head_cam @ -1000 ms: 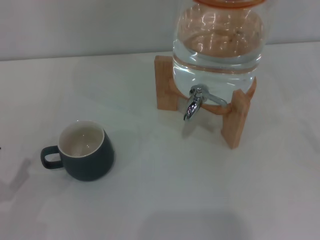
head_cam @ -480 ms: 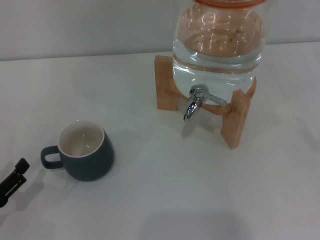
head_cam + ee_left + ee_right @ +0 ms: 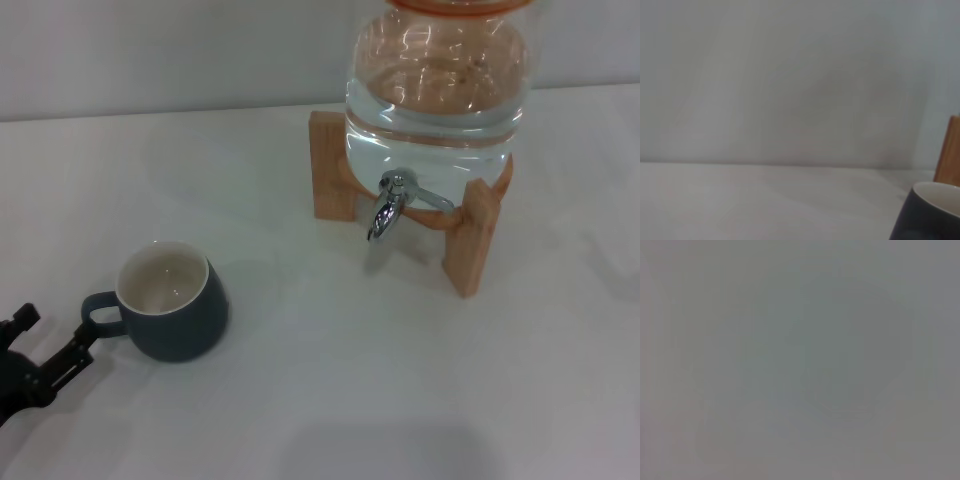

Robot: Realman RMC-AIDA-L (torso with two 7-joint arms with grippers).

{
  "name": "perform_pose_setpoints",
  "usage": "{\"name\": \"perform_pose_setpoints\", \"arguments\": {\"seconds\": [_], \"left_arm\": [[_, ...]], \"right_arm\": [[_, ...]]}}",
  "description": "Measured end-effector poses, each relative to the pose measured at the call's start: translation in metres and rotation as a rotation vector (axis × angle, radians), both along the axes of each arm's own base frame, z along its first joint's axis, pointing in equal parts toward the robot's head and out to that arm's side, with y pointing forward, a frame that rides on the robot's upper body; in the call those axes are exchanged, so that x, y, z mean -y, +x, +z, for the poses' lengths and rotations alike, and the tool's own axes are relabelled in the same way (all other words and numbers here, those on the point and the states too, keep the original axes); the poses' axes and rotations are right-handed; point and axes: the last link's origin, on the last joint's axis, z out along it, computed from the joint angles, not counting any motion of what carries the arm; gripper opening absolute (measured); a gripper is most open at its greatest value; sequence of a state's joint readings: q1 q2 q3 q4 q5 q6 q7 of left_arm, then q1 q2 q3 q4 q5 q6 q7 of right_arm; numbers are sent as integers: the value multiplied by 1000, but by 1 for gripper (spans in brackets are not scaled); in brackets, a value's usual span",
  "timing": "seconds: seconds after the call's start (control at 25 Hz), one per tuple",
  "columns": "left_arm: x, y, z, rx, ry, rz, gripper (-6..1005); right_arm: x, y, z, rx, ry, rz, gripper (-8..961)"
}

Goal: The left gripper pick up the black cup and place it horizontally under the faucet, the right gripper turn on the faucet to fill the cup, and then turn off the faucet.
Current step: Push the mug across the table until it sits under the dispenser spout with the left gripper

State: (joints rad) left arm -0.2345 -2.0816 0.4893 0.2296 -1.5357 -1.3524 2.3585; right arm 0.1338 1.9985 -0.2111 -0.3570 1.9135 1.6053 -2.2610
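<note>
Left tool (image 3: 45, 345) low at the near left edge of the surface (image 3: 300, 400), fingers spread wide, one tip touching or just short of the loop handle of the black cup (image 3: 172, 303); contact hard to call. Holding nothing. Cup upright on the surface, cream inside showing, well apart from the faucet (image 3: 388, 205). Faucet on the glass water jar (image 3: 435, 80), jar on a wooden stand (image 3: 470, 235), no water running. Right tool out of sight. Judged barely begun: pickup, placing, filling, shutting off all left. No readable writing anywhere.
</note>
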Motion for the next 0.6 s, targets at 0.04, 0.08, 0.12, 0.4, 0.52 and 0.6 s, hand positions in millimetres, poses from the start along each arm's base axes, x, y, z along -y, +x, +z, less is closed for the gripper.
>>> {"name": "perform_pose_setpoints", "arguments": {"seconds": [0.04, 0.08, 0.12, 0.4, 0.52, 0.6], "left_arm": [[-2, 1, -2, -5, -9, -4, 868], [-4, 2, -3, -8, -17, -7, 866], [-6, 3, -5, -12, -27, -8, 863], [-15, 6, -12, -20, -49, -2, 843], [-19, 8, -12, -22, -50, -7, 835], [-21, 10, -12, -24, -51, -11, 812]], "right_arm": [[0, 0, 0, 2, -1, 2, 820], [-1, -1, 0, 3, -1, 4, 820], [-1, -1, 0, 4, -2, 5, 820], [-2, -2, -1, 5, -6, 12, 820], [-4, -3, -1, 5, -8, 14, 820], [-5, -3, -1, 5, -8, 14, 819]]}}
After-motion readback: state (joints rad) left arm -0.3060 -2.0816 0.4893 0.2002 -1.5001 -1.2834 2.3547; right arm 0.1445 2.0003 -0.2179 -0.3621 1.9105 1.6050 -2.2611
